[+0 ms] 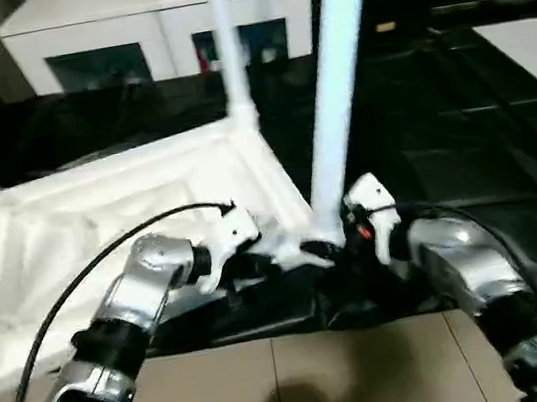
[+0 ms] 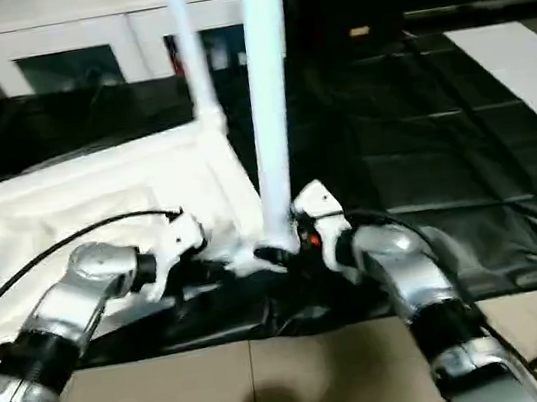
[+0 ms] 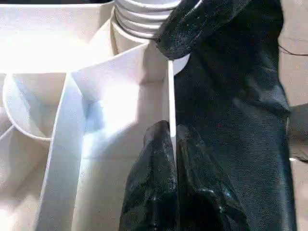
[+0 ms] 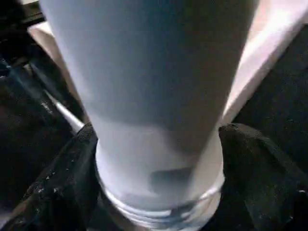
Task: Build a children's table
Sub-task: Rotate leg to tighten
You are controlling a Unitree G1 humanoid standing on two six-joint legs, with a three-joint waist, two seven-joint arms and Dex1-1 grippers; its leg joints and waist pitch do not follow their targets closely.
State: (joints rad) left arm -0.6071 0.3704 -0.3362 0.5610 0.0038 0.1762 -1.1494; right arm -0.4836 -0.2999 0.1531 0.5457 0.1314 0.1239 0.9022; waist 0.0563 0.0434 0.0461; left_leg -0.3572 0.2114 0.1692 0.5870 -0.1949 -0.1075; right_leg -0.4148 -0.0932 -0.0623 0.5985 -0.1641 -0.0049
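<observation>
Left claw (image 3: 171,144) pinches a thin rib of the upside-down tabletop (image 1: 100,226). Right claw (image 4: 159,163) straddles the near leg (image 1: 336,80) at its socket; grip unclear.

Leg: a white tapered tube leg (image 4: 154,96) stands between the two black fingers (image 4: 62,187); its lower end shows threaded rings.
Right gripper: the right gripper (image 4: 159,192) has one finger on each side of the leg (whether the pads press it cannot be told).
Top: a strip of the white table top (image 4: 269,53) runs behind the leg.
Surface: a black cover (image 4: 284,101) lies beyond.
</observation>
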